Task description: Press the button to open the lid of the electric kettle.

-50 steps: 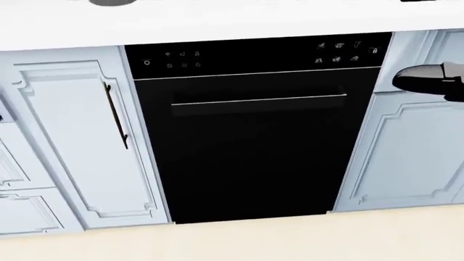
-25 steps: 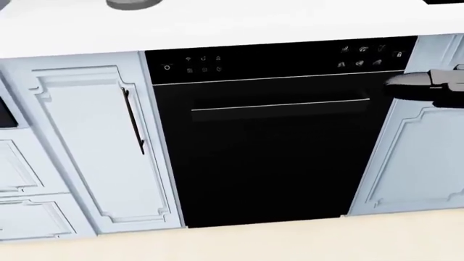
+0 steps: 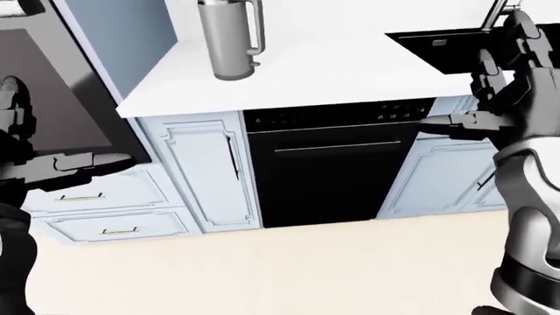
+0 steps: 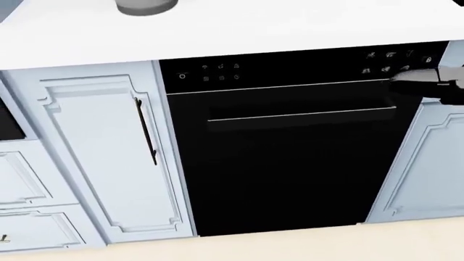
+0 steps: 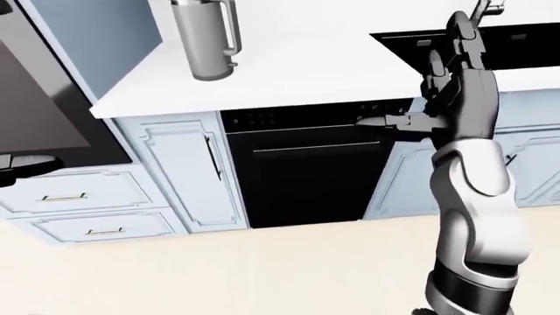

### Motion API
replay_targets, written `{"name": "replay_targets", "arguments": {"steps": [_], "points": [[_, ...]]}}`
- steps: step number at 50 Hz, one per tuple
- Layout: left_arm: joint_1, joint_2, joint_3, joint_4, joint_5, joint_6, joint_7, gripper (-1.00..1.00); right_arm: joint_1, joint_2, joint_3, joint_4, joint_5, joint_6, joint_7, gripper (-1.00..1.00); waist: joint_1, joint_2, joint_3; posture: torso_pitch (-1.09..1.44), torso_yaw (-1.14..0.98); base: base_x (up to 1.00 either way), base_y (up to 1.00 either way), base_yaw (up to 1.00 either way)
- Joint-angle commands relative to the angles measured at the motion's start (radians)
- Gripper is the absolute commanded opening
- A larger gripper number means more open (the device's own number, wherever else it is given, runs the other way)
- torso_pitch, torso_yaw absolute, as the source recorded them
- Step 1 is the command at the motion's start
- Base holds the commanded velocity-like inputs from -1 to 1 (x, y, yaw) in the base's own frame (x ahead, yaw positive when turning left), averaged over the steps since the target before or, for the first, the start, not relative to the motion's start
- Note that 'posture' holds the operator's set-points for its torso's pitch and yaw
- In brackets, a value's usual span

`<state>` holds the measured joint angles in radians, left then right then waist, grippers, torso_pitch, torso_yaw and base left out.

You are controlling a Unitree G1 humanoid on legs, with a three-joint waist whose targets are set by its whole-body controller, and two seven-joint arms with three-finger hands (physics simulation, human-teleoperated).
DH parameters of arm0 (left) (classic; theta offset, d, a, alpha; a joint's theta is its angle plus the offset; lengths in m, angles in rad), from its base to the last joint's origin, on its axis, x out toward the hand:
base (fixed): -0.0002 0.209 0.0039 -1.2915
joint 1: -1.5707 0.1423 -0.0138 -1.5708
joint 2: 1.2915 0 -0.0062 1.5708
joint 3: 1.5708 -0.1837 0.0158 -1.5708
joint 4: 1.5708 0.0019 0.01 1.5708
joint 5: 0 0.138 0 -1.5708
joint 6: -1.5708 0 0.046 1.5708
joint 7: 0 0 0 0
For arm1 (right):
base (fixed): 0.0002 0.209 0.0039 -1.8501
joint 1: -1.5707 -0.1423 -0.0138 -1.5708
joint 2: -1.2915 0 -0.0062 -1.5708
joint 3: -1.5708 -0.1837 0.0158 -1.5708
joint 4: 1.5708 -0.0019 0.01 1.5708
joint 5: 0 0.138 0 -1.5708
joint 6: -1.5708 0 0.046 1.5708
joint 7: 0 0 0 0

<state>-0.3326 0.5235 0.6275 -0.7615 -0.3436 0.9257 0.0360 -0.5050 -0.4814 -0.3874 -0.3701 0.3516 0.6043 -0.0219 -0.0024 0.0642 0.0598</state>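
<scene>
While I am facing the counter [image 3: 350, 59] in the left-eye view, the electric kettle [image 3: 229, 36] is standing upright at the upper centre-left of the frame, grey, its handle pointing right and its top cut off by the frame edge, so I cannot tell whether the lid is up or where the button sits. My right hand [image 3: 494, 85] is hanging at the right edge with fingers spread, one finger poking left across the black dishwasher [image 3: 328, 174], well apart from the kettle. My left hand [image 3: 35, 154] is showing at the left edge, a finger stretched right over the drawers [image 3: 105, 210], the other fingers spread and holding nothing. A black sink [image 3: 446, 46] is lying in the counter at the upper right.

In the head view, only the kettle's grey base is peeking in at the top left, and the dishwasher is filling the middle beside a pale cabinet door [image 4: 94, 157] with a dark vertical handle. One finger of my right hand is entering from the right edge near the dishwasher's control icons.

In the right-eye view, my right arm [image 5: 477, 216] is rising up the right side, the hand above it open, and the kettle is standing at the upper left on the counter.
</scene>
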Motion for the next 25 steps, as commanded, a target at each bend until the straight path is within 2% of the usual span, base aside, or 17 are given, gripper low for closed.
{"name": "replay_targets", "arguments": {"steps": [1,3,10,12,13,14,15,16,17,19,23,25], "points": [[-0.020,0.018,0.009,-0.024,0.004,-0.023,0.003,1.00,-0.029,-0.023,-0.017,-0.025,0.001,-0.024,0.001,1.00,-0.009,0.019,-0.018,0.00,0.00,0.24,0.12,0.00],[-0.018,0.017,0.008,-0.023,0.004,-0.024,0.003,1.00,-0.028,-0.022,-0.016,-0.027,0.001,-0.024,0.001,1.00,0.003,0.006,-0.025,0.00,0.00,0.24,0.14,0.00],[-0.015,0.017,0.011,-0.022,0.006,-0.029,0.000,1.00,-0.025,-0.021,-0.017,-0.025,-0.001,-0.028,0.002,1.00,0.013,-0.060,-0.020,0.00,0.00,0.24,0.07,0.00],[-0.015,0.018,0.012,-0.023,0.005,-0.027,-0.001,1.00,-0.024,-0.021,-0.017,-0.026,-0.002,-0.029,0.002,1.00,0.016,-0.089,-0.026,0.00,0.00,0.25,0.00,0.00],[-0.014,0.018,0.013,-0.023,0.005,-0.027,-0.001,1.00,-0.024,-0.020,-0.016,-0.026,-0.002,-0.029,0.002,1.00,0.018,-0.113,-0.035,0.00,0.00,0.24,0.00,0.00],[-0.014,0.017,0.014,-0.024,0.005,-0.027,-0.001,1.00,-0.023,-0.020,-0.016,-0.027,-0.002,-0.028,0.002,1.00,0.023,-0.114,-0.043,0.00,0.00,0.25,0.00,0.00],[-0.014,0.017,0.013,-0.025,0.004,-0.026,-0.001,1.00,-0.024,-0.020,-0.016,-0.026,-0.003,-0.029,0.003,1.00,0.010,-0.094,-0.030,0.00,0.00,0.25,0.00,0.00],[-0.014,0.018,0.013,-0.024,0.005,-0.027,-0.001,1.00,-0.025,-0.021,-0.016,-0.026,-0.002,-0.028,0.003,1.00,0.011,-0.109,-0.024,0.00,0.00,0.25,0.00,0.00],[-0.013,0.017,0.014,-0.023,0.005,-0.028,-0.002,1.00,-0.025,-0.021,-0.016,-0.026,-0.003,-0.028,0.003,1.00,0.008,-0.110,-0.024,0.00,0.00,0.26,0.00,0.00],[-0.016,0.018,0.014,-0.023,0.004,-0.026,-0.001,1.00,-0.025,-0.020,-0.015,-0.025,-0.004,-0.029,0.004,1.00,0.003,-0.099,-0.030,0.00,0.00,0.25,0.00,0.00],[-0.017,0.020,0.016,-0.024,0.002,-0.024,-0.001,1.00,-0.026,-0.021,-0.015,-0.024,-0.005,-0.030,0.005,1.00,-0.004,-0.061,-0.015,0.00,0.00,0.25,0.01,0.00],[-0.016,0.019,0.013,-0.023,0.004,-0.026,0.000,1.00,-0.028,-0.022,-0.016,-0.023,-0.005,-0.029,0.006,1.00,-0.010,-0.030,-0.020,0.00,0.00,0.25,0.03,0.00]]}}
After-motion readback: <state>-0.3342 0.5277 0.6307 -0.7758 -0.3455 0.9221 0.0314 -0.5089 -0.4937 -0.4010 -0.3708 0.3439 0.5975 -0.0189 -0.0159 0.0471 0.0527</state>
